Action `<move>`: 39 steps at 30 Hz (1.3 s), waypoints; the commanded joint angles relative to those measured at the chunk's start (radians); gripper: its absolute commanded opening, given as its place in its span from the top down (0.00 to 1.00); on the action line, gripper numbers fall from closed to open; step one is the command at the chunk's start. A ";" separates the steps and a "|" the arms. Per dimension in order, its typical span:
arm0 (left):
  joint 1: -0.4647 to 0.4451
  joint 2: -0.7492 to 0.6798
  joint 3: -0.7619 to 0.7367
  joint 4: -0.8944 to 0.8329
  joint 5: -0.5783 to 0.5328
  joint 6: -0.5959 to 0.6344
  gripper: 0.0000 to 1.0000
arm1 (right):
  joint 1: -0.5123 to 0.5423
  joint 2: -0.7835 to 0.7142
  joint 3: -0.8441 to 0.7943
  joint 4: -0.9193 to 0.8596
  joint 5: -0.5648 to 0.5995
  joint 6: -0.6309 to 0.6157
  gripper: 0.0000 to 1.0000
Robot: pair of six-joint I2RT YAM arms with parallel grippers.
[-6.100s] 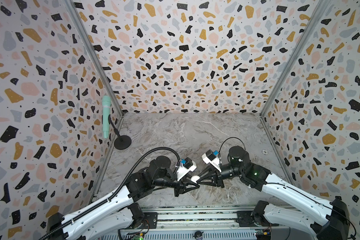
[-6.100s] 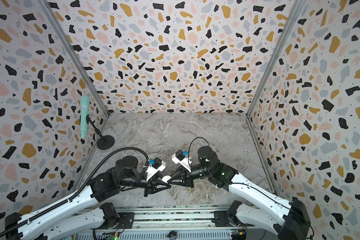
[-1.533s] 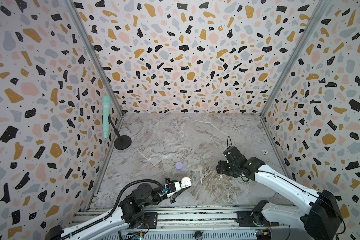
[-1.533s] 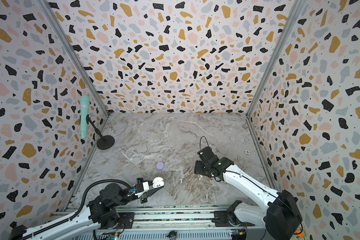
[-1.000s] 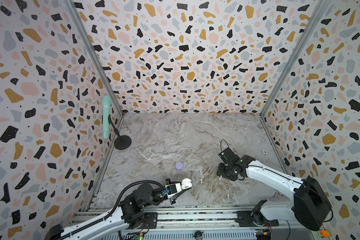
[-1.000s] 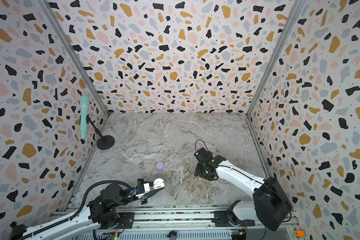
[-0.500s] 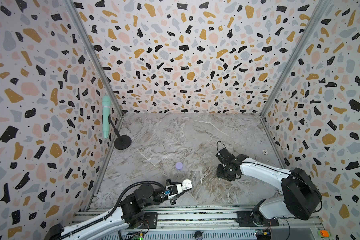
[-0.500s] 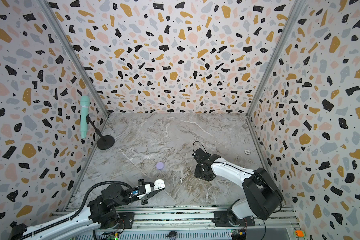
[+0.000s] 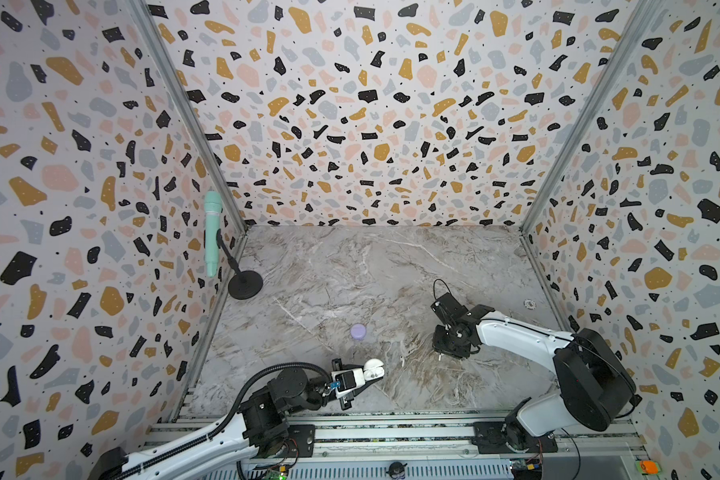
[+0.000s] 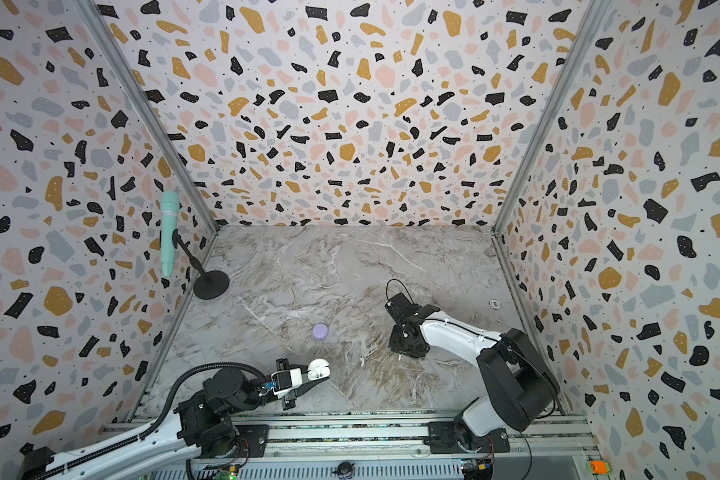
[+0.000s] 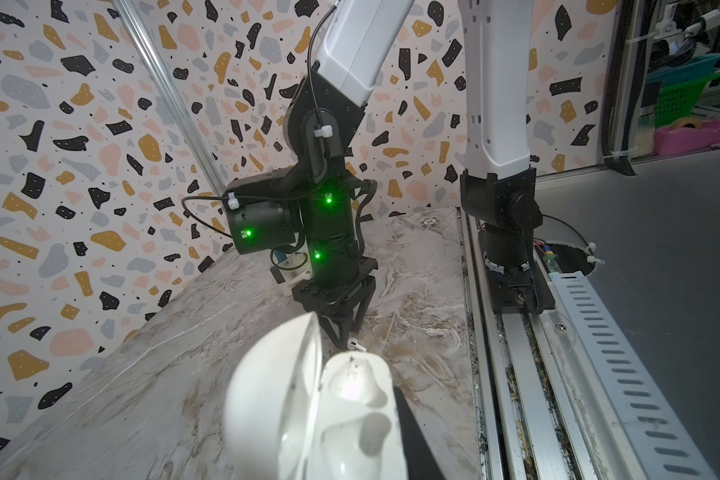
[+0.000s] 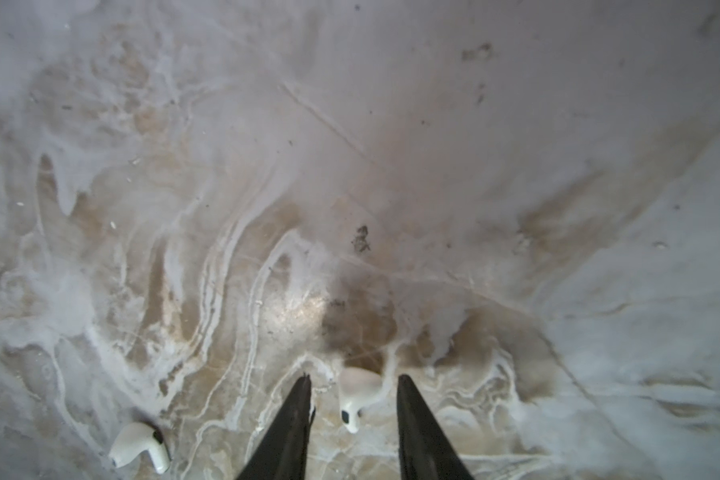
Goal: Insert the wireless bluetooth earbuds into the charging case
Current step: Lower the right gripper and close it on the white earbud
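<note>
My left gripper [image 9: 363,375] is shut on the white charging case [image 9: 373,368], holding it near the table's front edge. The case [image 11: 350,411] has its lid swung open, and both sockets look empty. My right gripper [image 9: 441,353] points straight down at the marble. Its fingers are open either side of a white earbud [image 12: 358,395], with a gap on each side. A second white earbud [image 12: 140,446] lies loose nearby, also seen as a speck [image 9: 401,360] between the two grippers. No lavender earbuds show.
A closed round lavender case [image 9: 358,331] sits mid-table. A mint microphone [image 9: 213,239] on a black stand [image 9: 245,284] is at the left wall. A small round disc [image 9: 528,304] lies by the right wall. Aluminium rails [image 9: 391,432] run along the front edge.
My right gripper has moved right and come down over a white earbud, and its jaws have widened around it. The left gripper with the open case has turned and come down a little.
</note>
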 commanded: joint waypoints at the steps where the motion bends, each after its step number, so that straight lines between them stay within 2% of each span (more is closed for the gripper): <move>1: -0.007 -0.005 0.020 0.019 -0.004 0.017 1.00 | 0.004 0.014 0.035 -0.030 0.010 -0.032 0.67; 10: -0.008 -0.010 0.022 0.015 -0.007 0.023 1.00 | 0.023 0.051 0.055 -0.067 0.045 -0.047 0.71; 27: -0.012 -0.005 0.019 0.011 -0.007 0.023 1.00 | 0.029 0.114 0.057 -0.067 0.020 -0.060 0.80; 35: -0.012 0.004 0.020 0.014 -0.006 0.022 1.00 | 0.029 0.095 0.040 -0.050 -0.010 -0.070 0.88; 39: -0.012 0.004 0.019 0.014 -0.006 0.021 1.00 | 0.029 0.072 0.031 -0.038 -0.009 -0.079 0.89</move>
